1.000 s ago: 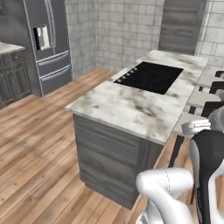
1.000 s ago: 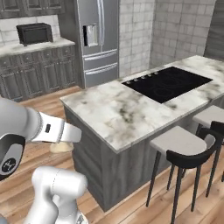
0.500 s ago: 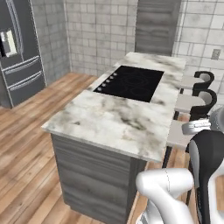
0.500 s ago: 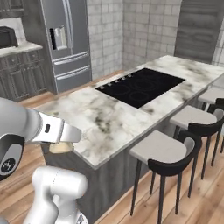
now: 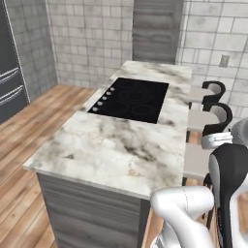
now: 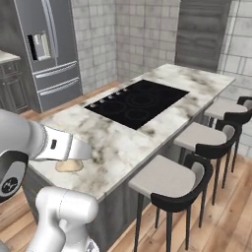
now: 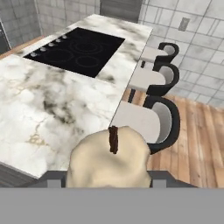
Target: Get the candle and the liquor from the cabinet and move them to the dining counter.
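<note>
Beige candle (image 7: 107,162) with a brown wick; white-grey veined marble worktop (image 5: 116,150); black cooktop (image 5: 131,99); black-backed stools (image 6: 183,183) with grey seats.

The near half of the counter (image 5: 116,150) is bare marble, open to a pass from above. The flat cooktop (image 5: 131,99) takes up its middle, with more bare marble beyond. Along the right side three stools (image 6: 172,184) stand close against the edge, blocking a low approach there. On the left is open wood floor (image 5: 29,126).
</note>
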Tool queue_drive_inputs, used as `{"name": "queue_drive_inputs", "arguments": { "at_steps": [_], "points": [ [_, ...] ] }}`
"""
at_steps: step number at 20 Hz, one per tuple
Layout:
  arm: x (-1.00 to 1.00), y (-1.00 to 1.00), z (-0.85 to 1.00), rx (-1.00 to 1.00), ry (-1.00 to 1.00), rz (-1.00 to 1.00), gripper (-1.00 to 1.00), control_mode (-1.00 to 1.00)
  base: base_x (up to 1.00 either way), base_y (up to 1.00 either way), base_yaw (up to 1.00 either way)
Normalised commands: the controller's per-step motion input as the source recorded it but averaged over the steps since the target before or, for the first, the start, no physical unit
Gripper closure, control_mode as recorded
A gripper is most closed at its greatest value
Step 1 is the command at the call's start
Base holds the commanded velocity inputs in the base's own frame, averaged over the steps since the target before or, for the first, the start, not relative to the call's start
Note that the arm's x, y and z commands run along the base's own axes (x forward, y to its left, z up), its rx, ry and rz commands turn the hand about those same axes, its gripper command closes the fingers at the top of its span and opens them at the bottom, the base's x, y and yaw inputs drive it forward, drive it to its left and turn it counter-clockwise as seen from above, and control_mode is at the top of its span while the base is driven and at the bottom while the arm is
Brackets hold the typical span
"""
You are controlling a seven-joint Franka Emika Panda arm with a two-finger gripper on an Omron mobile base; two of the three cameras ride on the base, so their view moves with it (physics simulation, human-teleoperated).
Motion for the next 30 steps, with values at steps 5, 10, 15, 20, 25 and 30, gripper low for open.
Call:
{"name": "queue_drive_inputs", "arguments": {
  "at_steps": [5, 10, 15, 20, 25, 30],
  "points": [
    [0.01, 0.00, -0.08, -0.01, 0.00, 0.00, 1.00, -1.00, 0.13, 0.01, -0.07],
    [0.67, -0.16, -0.42, 0.05, 0.04, 0.23, 1.00, -1.00, 0.00, 0.00, 0.00],
    [0.86, -0.24, -0.41, 0.09, 0.02, 0.44, 1.00, -1.00, 0.00, 0.00, 0.00],
    [0.75, -0.17, -0.35, 0.04, 0.00, 0.52, 1.00, -1.00, 0.00, 0.00, 0.00],
    [0.74, -0.03, -0.36, 0.00, 0.01, 0.46, 1.00, -1.00, 0.00, 0.00, 0.00],
    [0.79, -0.02, -0.47, 0.00, 0.00, 0.39, 1.00, -1.00, 0.00, 0.00, 0.00]
  ]
}}
